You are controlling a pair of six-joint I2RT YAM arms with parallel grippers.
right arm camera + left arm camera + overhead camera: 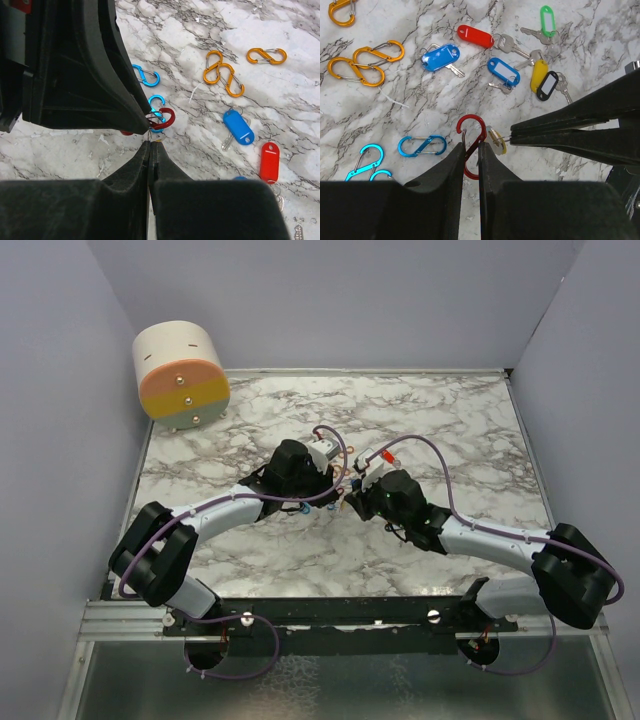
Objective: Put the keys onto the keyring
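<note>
Table: glossy, smooth, white-grey marble look. S-shaped clips: shiny coloured metal. Keys: bright silvery metal, with glossy smooth plastic tags.

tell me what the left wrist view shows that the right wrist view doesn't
Only left wrist: the green-tagged key, the yellow tag and black tag, and, plainly, the yellow-edged tag at the tips of the right fingers. Only right wrist: the left fingers from outside. Both: the red S-clip held in the left fingers, blue S-clips, orange S-clips, the red tag, the blue-tagged key, the marble table.
</note>
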